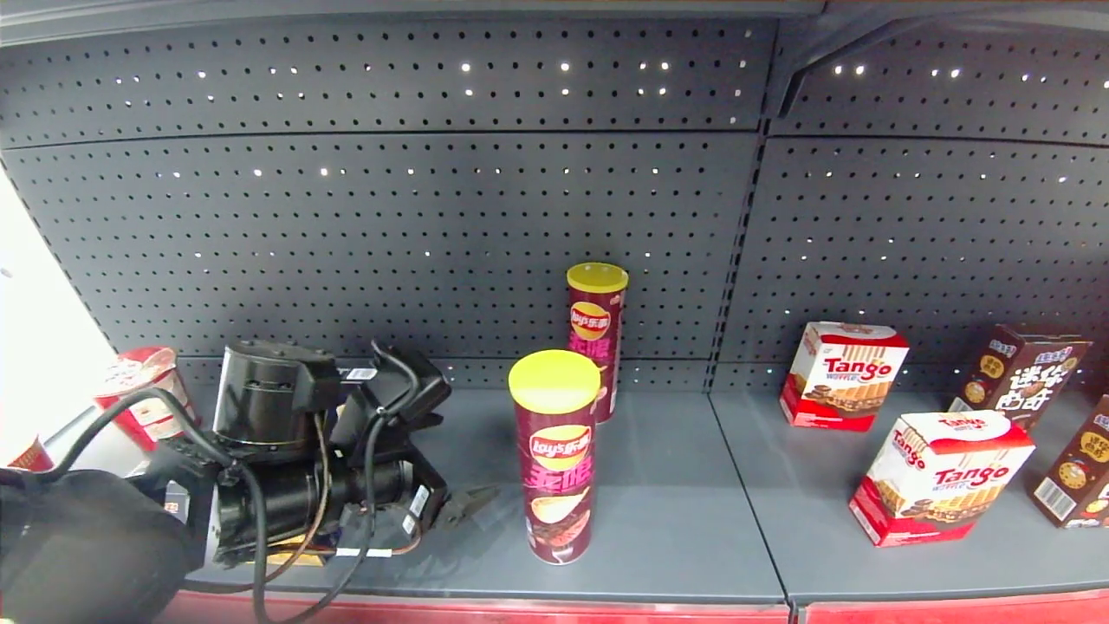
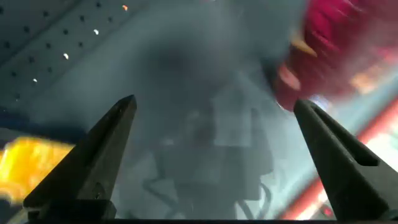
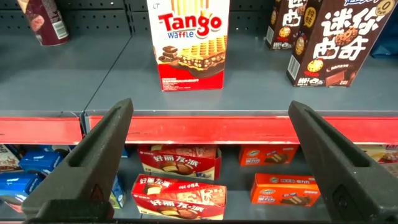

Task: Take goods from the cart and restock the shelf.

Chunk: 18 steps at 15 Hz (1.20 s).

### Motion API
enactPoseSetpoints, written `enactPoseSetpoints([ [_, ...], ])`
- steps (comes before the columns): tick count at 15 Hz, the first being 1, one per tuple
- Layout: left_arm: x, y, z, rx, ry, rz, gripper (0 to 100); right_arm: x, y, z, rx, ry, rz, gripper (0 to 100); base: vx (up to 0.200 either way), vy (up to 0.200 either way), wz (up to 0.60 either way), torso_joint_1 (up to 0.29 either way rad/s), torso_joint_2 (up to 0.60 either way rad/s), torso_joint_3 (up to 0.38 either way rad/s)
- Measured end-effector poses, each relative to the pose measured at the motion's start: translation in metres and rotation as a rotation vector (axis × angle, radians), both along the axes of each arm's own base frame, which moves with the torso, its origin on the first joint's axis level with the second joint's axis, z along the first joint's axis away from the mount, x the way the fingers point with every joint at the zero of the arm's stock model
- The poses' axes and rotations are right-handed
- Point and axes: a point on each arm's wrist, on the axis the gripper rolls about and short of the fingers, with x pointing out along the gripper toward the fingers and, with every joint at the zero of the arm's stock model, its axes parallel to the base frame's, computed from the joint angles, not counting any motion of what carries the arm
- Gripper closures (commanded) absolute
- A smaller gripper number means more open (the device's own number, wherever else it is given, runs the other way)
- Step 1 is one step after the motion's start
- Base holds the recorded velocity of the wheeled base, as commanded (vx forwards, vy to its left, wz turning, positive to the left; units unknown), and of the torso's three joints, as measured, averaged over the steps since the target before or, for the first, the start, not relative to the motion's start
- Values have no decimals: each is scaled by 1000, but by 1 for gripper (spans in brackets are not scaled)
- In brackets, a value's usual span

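Step in hand, as I read it: tail end of a placement. The tall maroon cardboard tube of crisps with a yellow plastic lid, call it the front crisp tube (image 1: pixel 555 459), stands upright on the grey metal shelf (image 1: pixel 676 511) near the front edge, with nothing gripping it; a second tube of the same kind, the rear crisp tube (image 1: pixel 595 342), stands upright behind it, close to the dark perforated back panel (image 1: pixel 390 234); the two tubes are apart.

Left claw (image 1: pixel 470 501) sits low over the shelf, just beside the front crisp tube on the robot's left of it; the wrist view shows its black fingers (image 2: pixel 93 162) spread wide with nothing between them; a blurred red shape sits off one fingertip, probably the tube; can't tell whether they touch.

Right claw (image 3: pixel 210 104) is also wide open and empty; it hangs out in front of the red shelf-edge rail (image 3: pixel 205 129), facing the red-and-white waffle box (image 3: pixel 189 43) and the dark brown cookie box (image 3: pixel 329 40).

Next move, my call: draw the left arm straight back, away from the tube; it is tall and narrow, so a brush from a finger would likely tip it; then go to the cart for the next item; where the cart is I can't tell from here.
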Motion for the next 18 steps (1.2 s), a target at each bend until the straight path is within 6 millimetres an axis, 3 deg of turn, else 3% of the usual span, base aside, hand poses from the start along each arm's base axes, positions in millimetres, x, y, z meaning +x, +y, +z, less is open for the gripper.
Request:
enactPoseSetpoints([
  [9, 9, -28, -16, 43, 28, -20, 0, 0, 0, 0, 0, 0, 0, 0, 0, 0, 0, 0, 0, 0],
  [18, 11, -32, -16, 53, 21, -22, 0, 0, 0, 0, 0, 1, 0, 0, 0, 0, 0, 0, 0, 0],
])
